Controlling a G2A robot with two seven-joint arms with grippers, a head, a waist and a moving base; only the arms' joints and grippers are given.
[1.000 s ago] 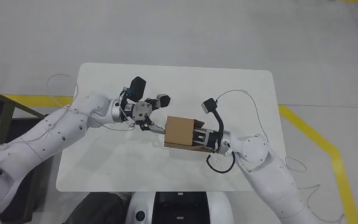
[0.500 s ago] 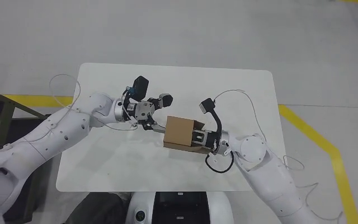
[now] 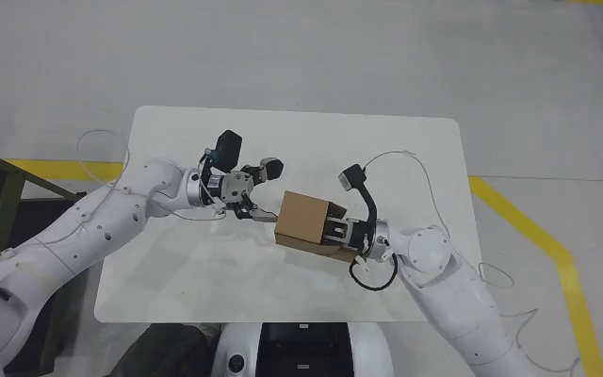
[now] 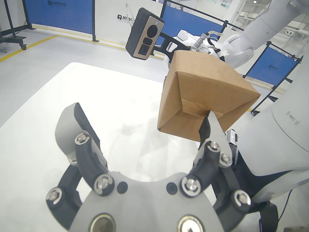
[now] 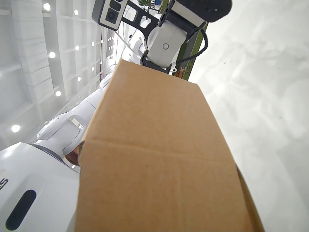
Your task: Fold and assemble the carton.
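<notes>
Holding 1 carton (image 3: 303,219): R fingers (image 3: 334,230).

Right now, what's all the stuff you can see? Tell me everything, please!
carton: one, brown cardboard, held tilted above the middle of the table.
table: one, white, under both arms.
floor stripes: yellow, on the grey floor on either side of the table.
fence panels: several, blue, standing behind the table in the left wrist view.
left gripper: one, black and silver, open, with one fingertip at the carton's folded end.
right gripper: one, black, shut on the carton at its open end.
</notes>
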